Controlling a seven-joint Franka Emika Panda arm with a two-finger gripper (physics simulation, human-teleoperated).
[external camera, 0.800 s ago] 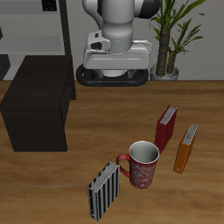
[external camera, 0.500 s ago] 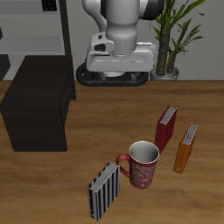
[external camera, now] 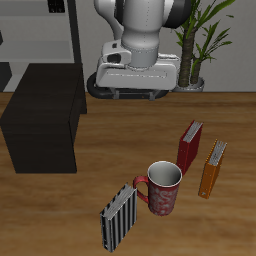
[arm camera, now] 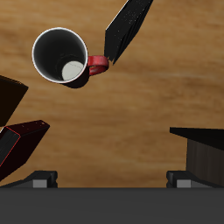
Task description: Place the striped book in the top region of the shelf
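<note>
The striped book (external camera: 118, 218) stands upright near the table's front edge, beside the mug; in the wrist view the striped book (arm camera: 127, 31) shows edge-on as a dark slanted slab. The shelf (external camera: 42, 130) is a low black box farther back at the table's side, and a corner of the shelf (arm camera: 206, 144) shows in the wrist view. My gripper (external camera: 133, 94) hangs high over the back of the table, well apart from both. The gripper (arm camera: 112, 179) is open, its fingertips wide apart with nothing between them.
A red patterned mug (external camera: 165, 188) stands next to the striped book. A red book (external camera: 189, 146) and an orange book (external camera: 212, 167) stand upright beyond it. A potted plant (external camera: 200, 40) and a grey open rack (external camera: 40, 30) are at the back.
The gripper has come slightly forward and down from the back of the table. The books, mug and shelf have not moved.
</note>
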